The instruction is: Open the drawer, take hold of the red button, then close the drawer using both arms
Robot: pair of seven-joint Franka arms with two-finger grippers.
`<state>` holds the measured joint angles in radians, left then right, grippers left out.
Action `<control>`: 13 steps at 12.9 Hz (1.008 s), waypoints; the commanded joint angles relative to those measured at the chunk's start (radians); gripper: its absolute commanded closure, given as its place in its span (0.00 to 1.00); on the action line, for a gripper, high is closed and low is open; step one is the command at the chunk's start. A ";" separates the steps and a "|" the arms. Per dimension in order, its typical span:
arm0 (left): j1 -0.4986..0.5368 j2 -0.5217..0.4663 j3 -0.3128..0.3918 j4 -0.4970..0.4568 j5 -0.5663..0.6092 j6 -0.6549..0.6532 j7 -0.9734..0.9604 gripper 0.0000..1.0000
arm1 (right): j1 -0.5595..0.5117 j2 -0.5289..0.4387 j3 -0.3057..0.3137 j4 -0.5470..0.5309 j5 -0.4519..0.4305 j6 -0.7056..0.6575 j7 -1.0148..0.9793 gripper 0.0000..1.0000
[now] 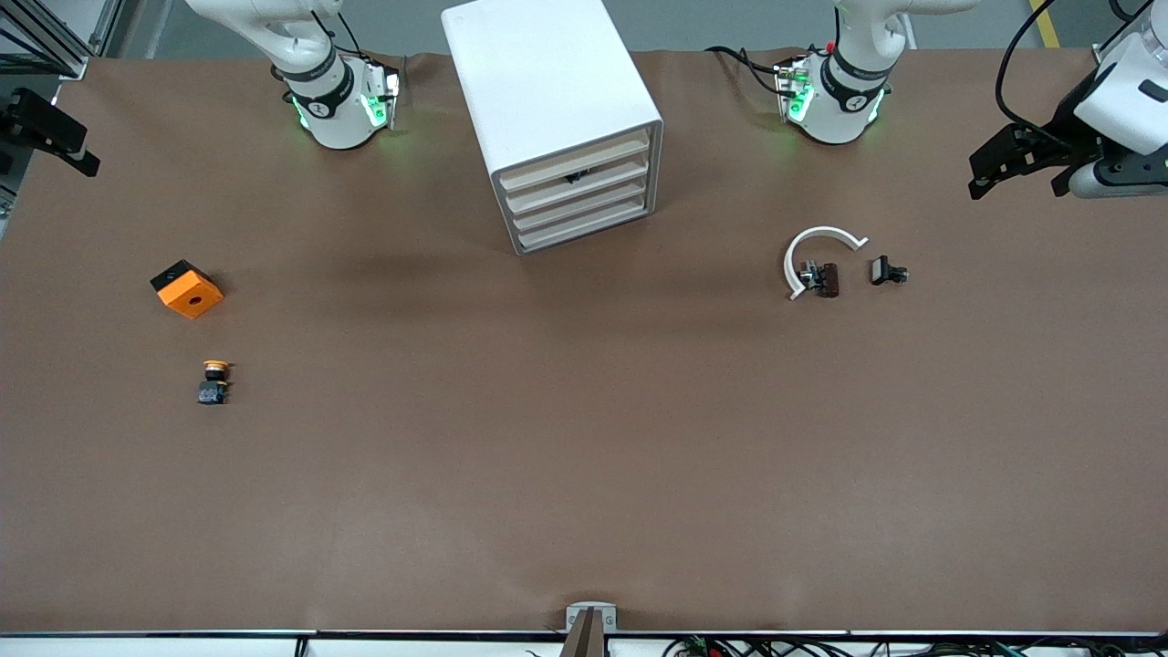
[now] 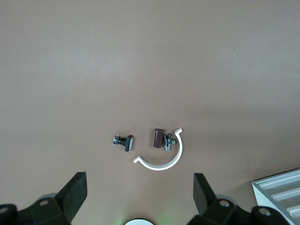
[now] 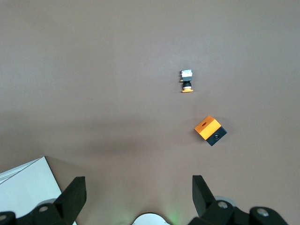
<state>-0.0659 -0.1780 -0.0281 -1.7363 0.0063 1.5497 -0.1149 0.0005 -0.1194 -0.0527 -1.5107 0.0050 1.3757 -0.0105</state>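
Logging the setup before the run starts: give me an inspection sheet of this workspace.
Surface: brown table, flat, bare in the middle.
Job's things: white cabinet; top drawer looks shut; red button not seen.
Clutter: orange cube and yellow-capped button toward the right arm's end; white curved clip, brown part, small black part toward the left arm's end.
Grippers: left gripper open, right gripper open, both raised and empty.
Cables: black cables along the near table edge.
Surroundings: metal framing at one corner.
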 commanded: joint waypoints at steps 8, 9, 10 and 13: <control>0.000 0.159 0.004 0.092 0.038 -0.016 0.027 0.00 | -0.011 -0.023 -0.009 -0.020 0.047 0.000 0.009 0.00; -0.009 0.195 0.004 0.093 0.037 0.006 0.011 0.00 | -0.011 -0.023 -0.009 -0.022 0.041 -0.003 0.009 0.00; -0.012 0.225 0.000 0.089 0.037 0.044 0.001 0.00 | -0.011 -0.025 -0.007 -0.022 0.035 -0.006 0.009 0.00; -0.028 0.348 -0.018 0.084 0.006 0.174 -0.171 0.00 | -0.010 -0.023 -0.007 -0.022 0.030 -0.004 0.009 0.00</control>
<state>-0.0771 0.0959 -0.0321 -1.6846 0.0228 1.6742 -0.1889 -0.0032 -0.1198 -0.0640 -1.5126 0.0370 1.3720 -0.0100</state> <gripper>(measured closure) 0.000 0.000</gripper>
